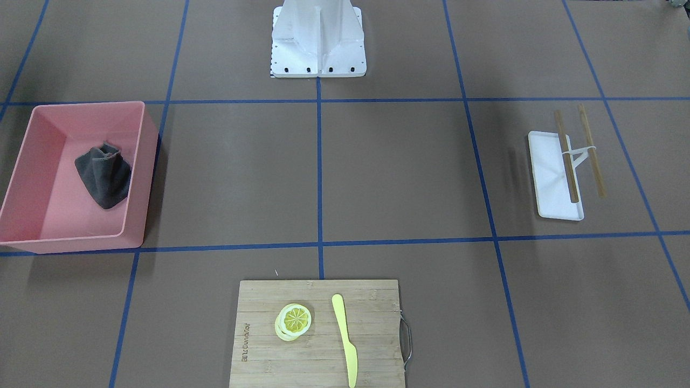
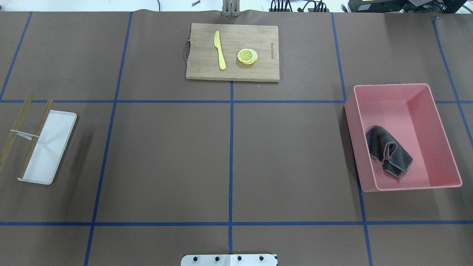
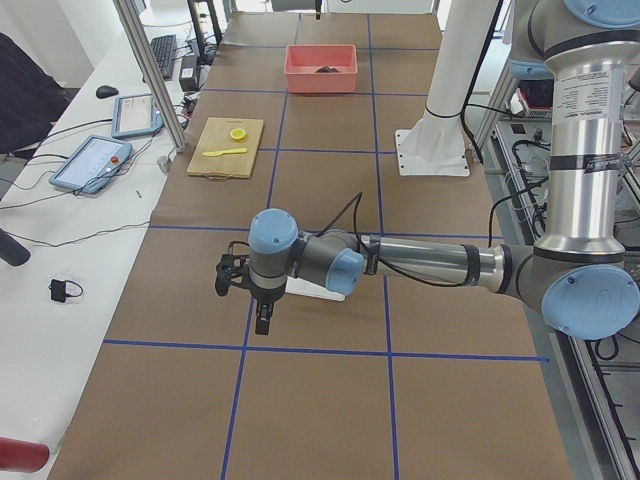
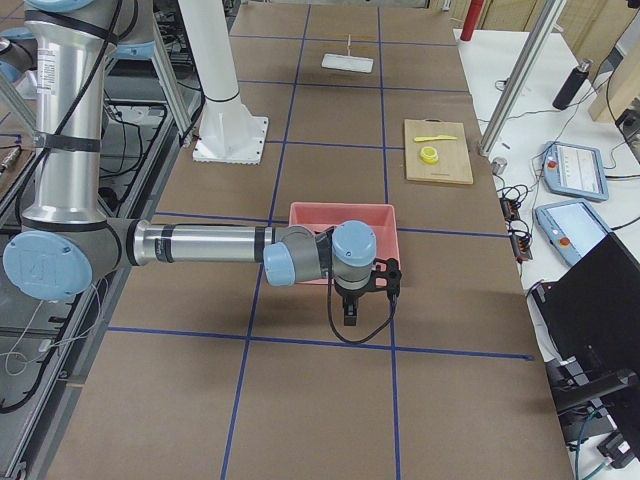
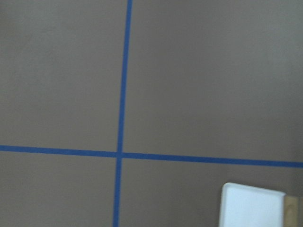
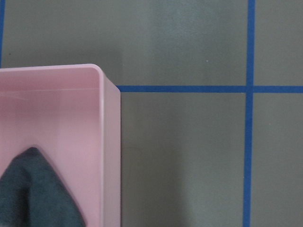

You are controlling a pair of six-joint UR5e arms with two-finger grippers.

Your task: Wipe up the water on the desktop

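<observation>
- The brown desktop (image 2: 166,155), gridded with blue tape, is spanning the whole view.
- A grey cloth (image 2: 388,149) is lying crumpled inside a pink bin (image 2: 438,140) on the robot's right.
- A bamboo cutting board (image 2: 207,72) is showing an engraved brand, too small to read.
- The left gripper (image 3: 262,322) and right gripper (image 4: 347,312) are hovering above the desktop; I cannot tell whether their jaws are apart.

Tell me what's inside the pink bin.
A crumpled dark grey cloth lies on the floor of the bin, nearer the robot's end. The rest of the floor is bare. Anything beneath the cloth is hidden.
</observation>
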